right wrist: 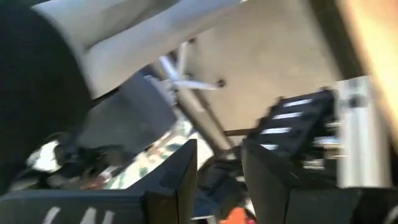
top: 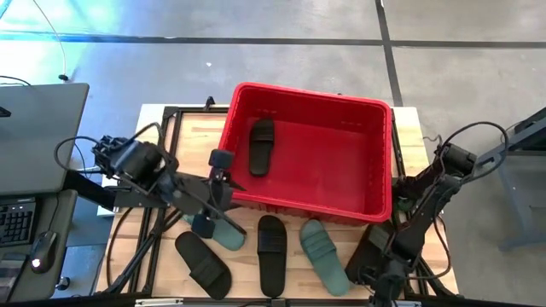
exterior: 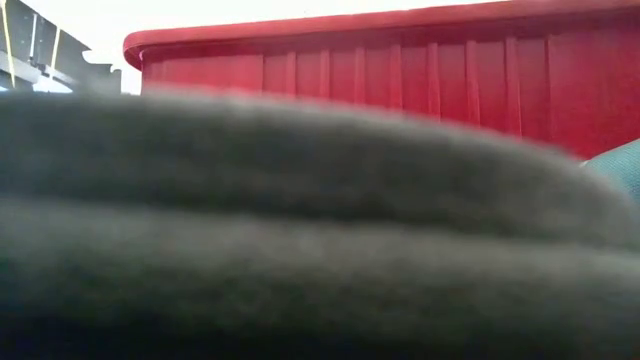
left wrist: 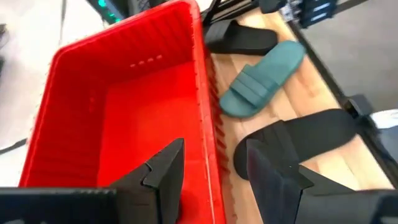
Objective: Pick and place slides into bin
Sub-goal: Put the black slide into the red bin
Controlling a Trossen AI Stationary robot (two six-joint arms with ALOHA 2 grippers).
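The red bin [top: 375, 162] stands at the table's middle and far side, with one black slide [top: 261, 145] lying flat on its floor. On the wood in front of it lie a teal slide [top: 226, 234], two black slides [top: 203, 264] [top: 272, 251] and a second teal slide [top: 324, 254]. My left gripper [top: 213, 192] is open and empty above the bin's near left corner, with the bin's near wall [left wrist: 208, 112] showing between its fingers. My right gripper [right wrist: 219, 152] is open near the table's near right corner, above a dark slide [top: 367, 249] that the arm partly hides.
A dark slide [exterior: 300, 240] fills the low view's foreground, with the bin's wall [exterior: 400, 70] behind it. A laptop and keyboard [top: 26, 170] sit off the table's left. Bare wood [top: 418, 128] shows to the right of the bin.
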